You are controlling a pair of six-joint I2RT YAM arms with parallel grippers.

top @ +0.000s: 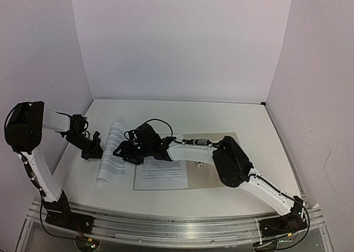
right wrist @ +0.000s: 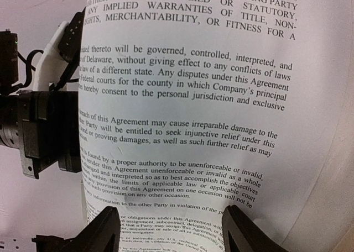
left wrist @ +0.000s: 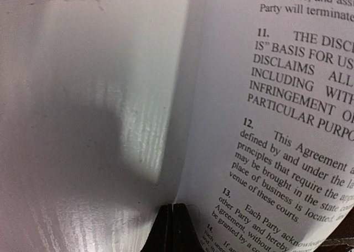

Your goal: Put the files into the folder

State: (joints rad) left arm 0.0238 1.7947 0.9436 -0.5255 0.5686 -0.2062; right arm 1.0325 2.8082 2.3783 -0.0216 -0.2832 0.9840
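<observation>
Left hand [top: 93,147] was clamped on the left edge of a curled sheet [top: 113,152]; right hand [top: 126,151] stood open at its right side. A second sheet [top: 162,173] lay on the folder [top: 203,176], flat on the worktop [top: 232,116]

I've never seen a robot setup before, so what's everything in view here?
paper sheets: two, white with black print; one curled left of centre, one flat on the folder.
folder: one, beige, mid-table.
table: one, white, under everything.
walls: three, white, around the table.
rail: one, metal, near edge.
left arm: one, black and white, left side; left fingers shut on the curled sheet.
right arm: one, black and white, right side; right fingers open, facing that sheet.
</observation>
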